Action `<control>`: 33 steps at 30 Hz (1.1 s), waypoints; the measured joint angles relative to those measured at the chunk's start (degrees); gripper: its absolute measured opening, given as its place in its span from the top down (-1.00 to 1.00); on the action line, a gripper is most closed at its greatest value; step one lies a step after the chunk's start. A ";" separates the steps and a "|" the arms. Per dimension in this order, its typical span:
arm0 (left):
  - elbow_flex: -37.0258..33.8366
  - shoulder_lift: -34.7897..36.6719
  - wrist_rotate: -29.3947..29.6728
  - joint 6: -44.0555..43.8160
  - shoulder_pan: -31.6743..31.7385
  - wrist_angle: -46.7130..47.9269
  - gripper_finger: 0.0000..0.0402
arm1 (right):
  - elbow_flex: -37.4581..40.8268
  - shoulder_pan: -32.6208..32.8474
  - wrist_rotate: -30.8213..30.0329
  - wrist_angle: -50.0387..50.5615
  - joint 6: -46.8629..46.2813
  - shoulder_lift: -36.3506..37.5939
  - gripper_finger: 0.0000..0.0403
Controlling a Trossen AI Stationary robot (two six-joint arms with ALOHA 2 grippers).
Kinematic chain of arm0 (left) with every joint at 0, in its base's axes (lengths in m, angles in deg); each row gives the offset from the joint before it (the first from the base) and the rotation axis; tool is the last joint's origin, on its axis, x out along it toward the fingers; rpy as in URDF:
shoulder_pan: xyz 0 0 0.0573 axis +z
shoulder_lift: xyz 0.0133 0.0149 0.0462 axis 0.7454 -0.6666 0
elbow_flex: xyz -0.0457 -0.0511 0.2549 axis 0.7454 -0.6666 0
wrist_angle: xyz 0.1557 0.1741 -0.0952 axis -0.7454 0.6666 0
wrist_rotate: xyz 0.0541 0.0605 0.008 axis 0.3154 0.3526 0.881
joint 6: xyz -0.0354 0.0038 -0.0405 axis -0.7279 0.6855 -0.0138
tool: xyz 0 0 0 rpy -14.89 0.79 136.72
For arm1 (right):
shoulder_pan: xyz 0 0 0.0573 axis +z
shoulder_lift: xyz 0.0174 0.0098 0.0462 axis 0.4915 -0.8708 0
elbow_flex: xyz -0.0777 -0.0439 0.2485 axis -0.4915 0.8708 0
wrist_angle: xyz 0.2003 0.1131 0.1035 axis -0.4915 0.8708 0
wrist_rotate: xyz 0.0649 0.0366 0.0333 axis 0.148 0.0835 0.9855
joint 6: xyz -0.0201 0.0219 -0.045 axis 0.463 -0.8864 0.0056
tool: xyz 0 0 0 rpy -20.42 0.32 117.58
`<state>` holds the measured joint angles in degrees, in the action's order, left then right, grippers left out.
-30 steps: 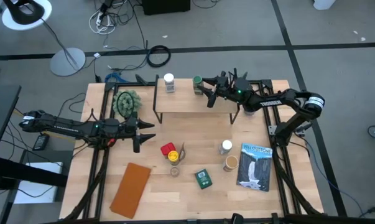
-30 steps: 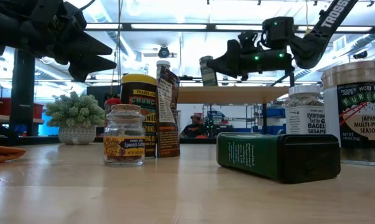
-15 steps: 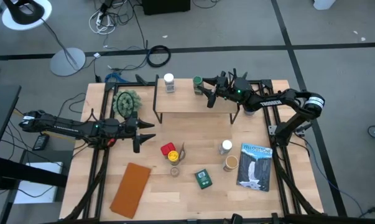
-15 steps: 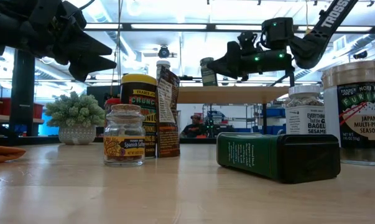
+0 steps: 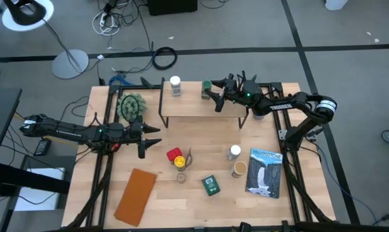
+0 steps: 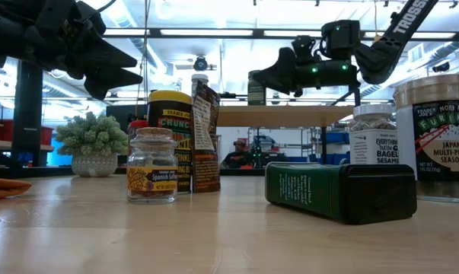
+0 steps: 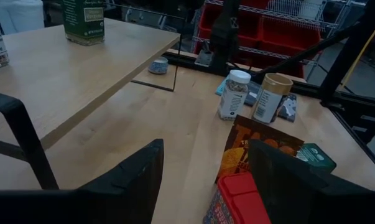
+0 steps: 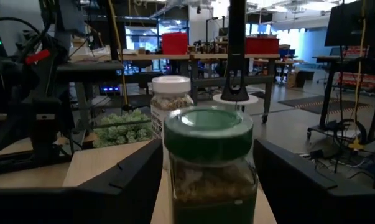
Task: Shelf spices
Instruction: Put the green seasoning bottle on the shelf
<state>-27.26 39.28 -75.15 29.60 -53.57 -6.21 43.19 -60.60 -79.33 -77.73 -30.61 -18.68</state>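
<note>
While the green-lidded jar (image 5: 206,86) stands upright on the shelf (image 5: 200,106), the rest is laid out as follows.

right tool (image 5: 215,96): positioned over the shelf top, at the green-lidded jar; in the right wrist view the fingers (image 8: 126,180) are seen spread on either side of the jar with gaps visible, so the jar is not pinched.
green-lidded jar: set near the shelf's back edge, toward its right half; shown in the low view on the plank beside the right tool.
white-lidded jar (image 5: 175,85): also placed on the shelf, at the back left, well apart from the green-lidded one.
left tool (image 5: 142,136): held above the desk (image 5: 175,206) in front of the shelf's left end; fingers spread, nothing between them.
red box (image 5: 173,154): left on the desk, just beside a yellow-lidded jar (image 5: 180,162) and an amber packet (image 5: 188,156).
small glass jar (image 6: 151,164): stood on the desk just in front of the yellow-lidded jar.
dark green tin (image 5: 211,185): laid flat on the desk, near the front.
second white-lidded jar (image 5: 235,152): stood on the desk next to a tan-lidded jar (image 5: 239,169).
book (image 5: 265,171): laid flat at the desk's right, just beside the tan-lidded jar.
brown pad (image 5: 135,195): laid flat at the front left.
potted plant (image 5: 130,106): placed left of the shelf.
</note>
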 joint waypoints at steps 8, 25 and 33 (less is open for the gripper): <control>0.00 0.00 0.01 0.00 0.01 0.01 -0.19 | 0.00 0.00 -0.02 -0.36 -0.02 0.02 -0.32; 0.00 -0.01 0.03 -0.01 0.00 0.07 -0.19 | -0.02 0.81 -0.68 4.74 0.02 12.19 -0.29; 0.00 0.00 0.05 -0.01 0.01 0.07 -0.19 | -0.02 1.81 -3.57 37.97 0.45 23.33 0.44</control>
<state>-27.26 39.28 -75.09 29.59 -53.56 -6.14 43.17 -58.79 -82.90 -39.76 -30.15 4.65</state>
